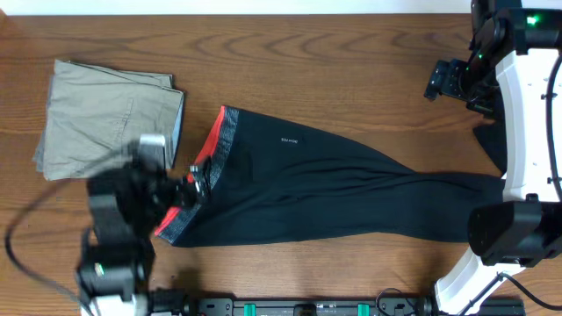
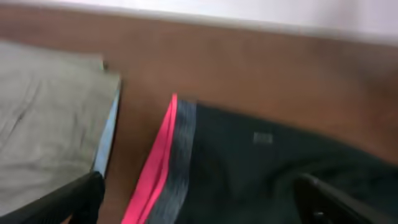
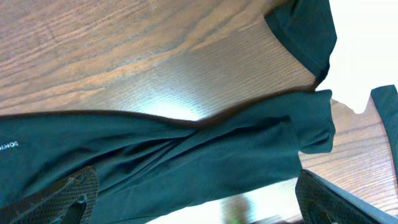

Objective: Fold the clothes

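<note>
Brown wood-grain table [image 1: 351,61] filling the overhead view. Lying folded at far left, khaki trousers [image 1: 105,114], with a light-blue edge [image 2: 107,134] peeking out along their right side in the left wrist view.

Hovering just right of them, blurred, left gripper [image 1: 195,184], jaws spread wide and clasping nothing. Its dark fingers [image 2: 78,199] framing the cloth from both lower corners of the left wrist view. Not touching the fabric.

Lying flat at mid-table, black leggings [image 1: 334,193], waist end pointing left, legs running together toward the right. Slanting across that left end, red-and-grey waistband [image 1: 213,145], its lower stretch passing beneath the left gripper. Sitting just right of the waistband, tiny white logo [image 1: 289,140].

Narrowing further right, the legs slipping behind the white right arm [image 1: 527,114], with cuffs [image 3: 314,118] ending on the wood in the right wrist view.

Hanging at far right over bare wood, on the far side of the legs, right gripper [image 1: 443,81], jaws likewise standing wide apart and empty, fingers [image 3: 68,196] showing at the lower corners of its own view.
</note>
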